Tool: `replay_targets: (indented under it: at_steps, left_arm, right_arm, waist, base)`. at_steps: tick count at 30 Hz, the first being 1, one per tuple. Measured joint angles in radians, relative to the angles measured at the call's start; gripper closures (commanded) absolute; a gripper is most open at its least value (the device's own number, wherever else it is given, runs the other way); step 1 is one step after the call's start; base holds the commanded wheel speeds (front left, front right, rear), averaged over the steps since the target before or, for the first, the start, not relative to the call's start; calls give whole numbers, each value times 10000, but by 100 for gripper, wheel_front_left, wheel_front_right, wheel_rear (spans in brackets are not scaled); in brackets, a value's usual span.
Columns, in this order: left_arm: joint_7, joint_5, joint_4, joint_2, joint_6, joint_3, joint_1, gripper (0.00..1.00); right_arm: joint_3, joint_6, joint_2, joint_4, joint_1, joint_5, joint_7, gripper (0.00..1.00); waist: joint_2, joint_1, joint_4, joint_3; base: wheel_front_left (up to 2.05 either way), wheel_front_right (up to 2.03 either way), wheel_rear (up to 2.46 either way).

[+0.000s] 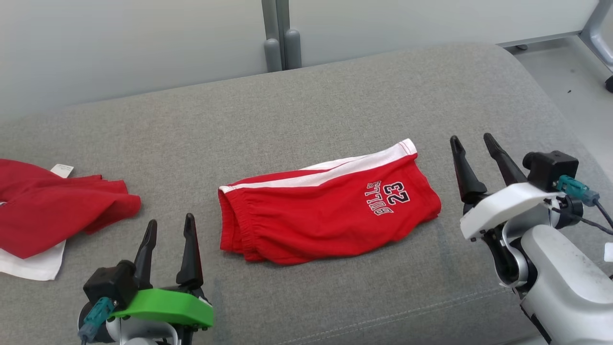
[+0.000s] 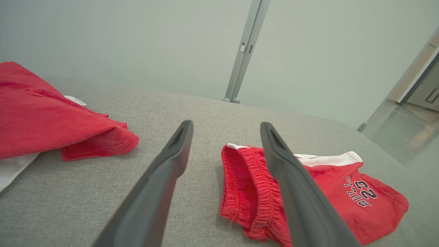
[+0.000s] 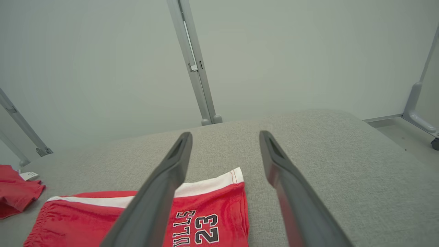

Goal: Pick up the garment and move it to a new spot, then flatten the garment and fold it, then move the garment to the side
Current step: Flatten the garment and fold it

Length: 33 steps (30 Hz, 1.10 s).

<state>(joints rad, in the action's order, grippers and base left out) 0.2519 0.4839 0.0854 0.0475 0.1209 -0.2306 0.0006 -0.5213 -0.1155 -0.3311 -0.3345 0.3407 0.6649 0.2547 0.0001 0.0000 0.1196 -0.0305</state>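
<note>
Both grippers are wide open with nothing in them. The left gripper (image 1: 171,219), the one with the green wrist cover (image 1: 167,306), hovers over the near left part of the cushion, fingers pointing away from the robot. The right gripper (image 1: 471,138) sits further out on the right, also spread and empty.

Between them are the red shorts (image 1: 325,220), folded and lying flat in the middle of the cushion. The elastic waistband is toward the left gripper and the leg hem toward the right one. Neither gripper touches them. A white stripe runs along the far edge.

The surface is a big grey fabric cushion (image 1: 335,105) with a rounded far edge and a stitched seam along the near side. Behind it is a plain pale wall (image 1: 119,43) with a grey metal post (image 1: 281,33) running up it. On the far right there's a bit of light floor (image 1: 560,72), a grey frame leg (image 1: 596,28) and a dark wheel (image 1: 609,84).

As for writing, the shorts say "BULLS 23" (image 1: 389,197) in black and white lettering near the hem, sideways from the head view.

Off to the left, well apart from the shorts, is another crumpled red garment (image 1: 52,206) with a small white tag (image 1: 62,170) (print too small to read) and some white cloth (image 1: 33,266) sticking out underneath it.
</note>
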Motion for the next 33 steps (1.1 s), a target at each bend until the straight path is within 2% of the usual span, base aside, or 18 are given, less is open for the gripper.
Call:
replay_targets:
  at_steps: [7, 16, 33]
  left_arm:
    - [0, -834, -240, 0, 23, 293, 547, 0]
    - [0, -846, -378, 0, 25, 602, 1081, 0]
    - [0, -871, -723, -12, 25, 366, 1171, 0]
  right_arm:
    - [458, -23, -21, 669, -1019, -454, 0, 0]
    - [911, -82, -65, 1183, -1750, -815, 0, 0]
    - [1452, -86, -8, 1743, -2592, -1384, 0, 0]
  waist:
    - [0, 0, 81, 226]
    - [0, 0, 45, 252]
    - [0, 0, -456, 207]
  base:
    - [0, 0, 0]
    - [0, 0, 0]
    - [0, 0, 0]
